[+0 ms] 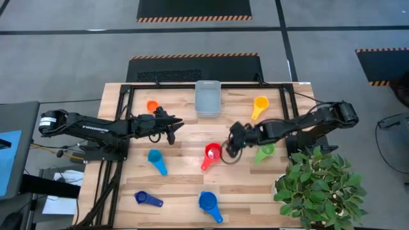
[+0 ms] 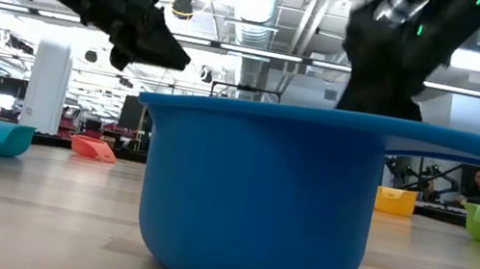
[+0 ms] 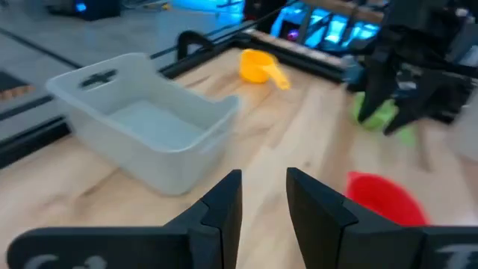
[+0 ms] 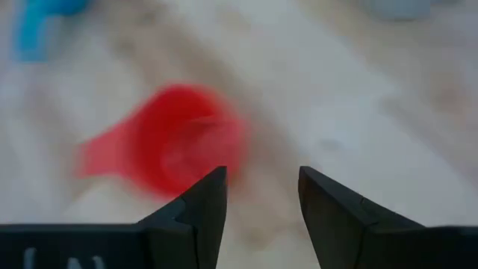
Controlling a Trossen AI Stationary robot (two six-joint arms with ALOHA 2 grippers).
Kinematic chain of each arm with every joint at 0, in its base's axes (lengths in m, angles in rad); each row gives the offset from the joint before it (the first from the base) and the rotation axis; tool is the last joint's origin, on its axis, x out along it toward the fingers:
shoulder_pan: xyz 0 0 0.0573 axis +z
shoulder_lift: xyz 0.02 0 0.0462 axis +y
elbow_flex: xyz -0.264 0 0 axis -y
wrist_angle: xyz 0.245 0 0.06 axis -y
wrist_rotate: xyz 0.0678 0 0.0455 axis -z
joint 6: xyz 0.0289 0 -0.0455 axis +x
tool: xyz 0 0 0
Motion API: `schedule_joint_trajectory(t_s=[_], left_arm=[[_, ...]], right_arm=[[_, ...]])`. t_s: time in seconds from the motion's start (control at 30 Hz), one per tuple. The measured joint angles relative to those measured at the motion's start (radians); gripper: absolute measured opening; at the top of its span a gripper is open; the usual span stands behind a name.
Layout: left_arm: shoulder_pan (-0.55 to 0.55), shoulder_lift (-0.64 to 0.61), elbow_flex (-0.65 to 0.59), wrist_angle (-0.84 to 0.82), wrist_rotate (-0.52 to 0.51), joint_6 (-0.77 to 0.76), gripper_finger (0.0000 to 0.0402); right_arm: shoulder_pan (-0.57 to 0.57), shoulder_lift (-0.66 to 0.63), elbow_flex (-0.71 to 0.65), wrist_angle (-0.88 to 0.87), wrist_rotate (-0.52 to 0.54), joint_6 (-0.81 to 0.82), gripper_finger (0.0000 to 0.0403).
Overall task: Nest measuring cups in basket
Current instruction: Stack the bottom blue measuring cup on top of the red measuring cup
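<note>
In the high view the pale basket (image 1: 208,98) stands at the table's far middle. Cups lie scattered on the wood: orange (image 1: 151,105), yellow (image 1: 259,105), red (image 1: 211,153), green (image 1: 265,152), light blue (image 1: 155,160) and two darker blue (image 1: 147,199) (image 1: 209,204). My right gripper (image 1: 231,148) hovers open just right of the red cup (image 4: 175,138), above the table. My left gripper (image 1: 174,128) is open and held in the air left of centre, pointing toward the basket (image 3: 142,123) and the red cup (image 3: 381,198).
A potted plant (image 1: 319,188) stands at the table's near right corner. A black frame rail (image 1: 211,85) runs along the far edge behind the basket. In the low view the near dark blue cup (image 2: 259,196) fills the foreground. Bare wood lies between the basket and the red cup.
</note>
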Motion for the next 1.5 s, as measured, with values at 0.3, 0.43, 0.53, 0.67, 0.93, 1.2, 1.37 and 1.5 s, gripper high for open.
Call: schedule_joint_trajectory(t_s=[0.3, 0.43, 0.53, 0.67, 0.93, 1.2, 1.37, 1.5], left_arm=[[-0.090, 0.000, 0.012, -0.019, -0.061, -0.043, 0.0093], [-0.112, 0.000, 0.012, -0.036, -0.060, -0.060, 0.0093], [-0.122, 0.000, 0.012, -0.046, -0.059, -0.061, 0.0093], [-0.125, 0.000, 0.012, -0.060, -0.059, -0.062, 0.0093], [-0.123, 0.000, 0.012, -0.055, -0.065, -0.063, 0.0093], [-0.123, 0.000, 0.012, -0.057, -0.065, -0.063, 0.0093], [-0.123, 0.000, 0.012, -0.060, -0.065, -0.064, 0.0093], [-0.123, 0.000, 0.012, -0.060, -0.065, -0.064, 0.0093]], right_arm=[[0.188, 0.127, 0.142, 0.057, -0.019, 0.020, 0.0177], [0.235, 0.243, 0.238, 0.040, -0.077, -0.053, 0.0171], [0.259, 0.323, 0.324, 0.020, -0.119, -0.099, 0.0172], [0.287, 0.431, 0.433, -0.046, -0.175, -0.164, 0.0173], [0.307, 0.599, 0.639, -0.228, -0.205, -0.231, 0.0172], [0.312, 0.634, 0.684, -0.231, -0.227, -0.257, 0.0176], [0.311, 0.634, 0.684, -0.213, -0.233, -0.261, 0.0167], [0.304, 0.657, 0.688, -0.198, -0.261, -0.272, 0.0153]])
